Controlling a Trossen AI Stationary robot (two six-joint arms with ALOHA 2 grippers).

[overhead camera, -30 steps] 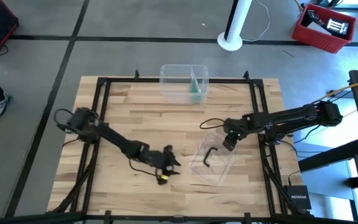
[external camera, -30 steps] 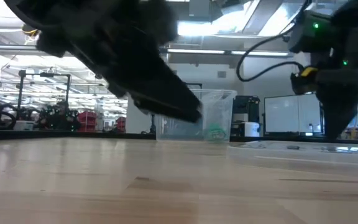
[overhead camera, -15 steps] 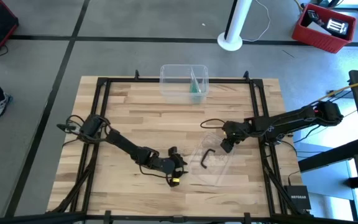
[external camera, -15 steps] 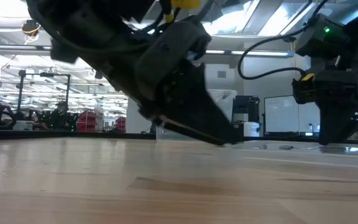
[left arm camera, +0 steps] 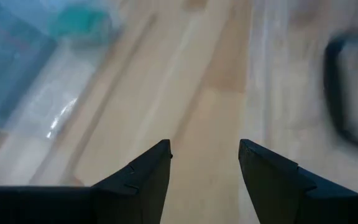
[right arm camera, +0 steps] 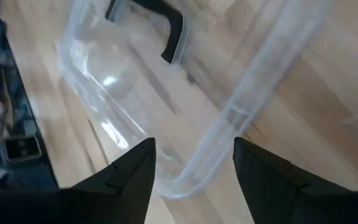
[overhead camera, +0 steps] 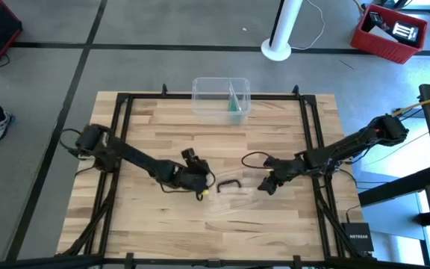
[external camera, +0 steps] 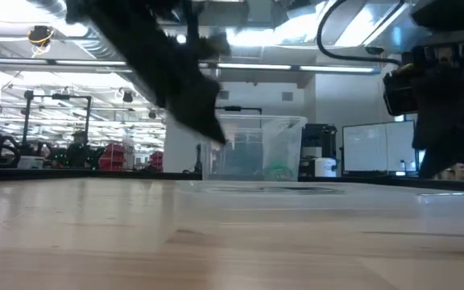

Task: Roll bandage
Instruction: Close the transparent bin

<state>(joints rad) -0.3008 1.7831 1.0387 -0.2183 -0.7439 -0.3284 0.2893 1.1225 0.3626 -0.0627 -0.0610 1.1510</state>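
1. Bandage (overhead camera: 235, 107) lying in the clear tub (overhead camera: 220, 97) at 12 o'clock on the surface (overhead camera: 148, 142), untouched.
2. Left tool (overhead camera: 204, 181) released, empty, mid-surface.
3. Right tool (overhead camera: 264, 186) parted, empty, at the clear lid (overhead camera: 239, 196), 3 o'clock of left.
4. Still setup; next, probably reaching toward 12 to fetch the bandage.

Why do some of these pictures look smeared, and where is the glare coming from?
Left wrist view: the teal-green fabric bandage and wood are motion-blurred past the open left end effector. Low view: bright ceiling lights glare, and the dark arm is a smear. Right wrist view: highlights on the clear plastic lid.
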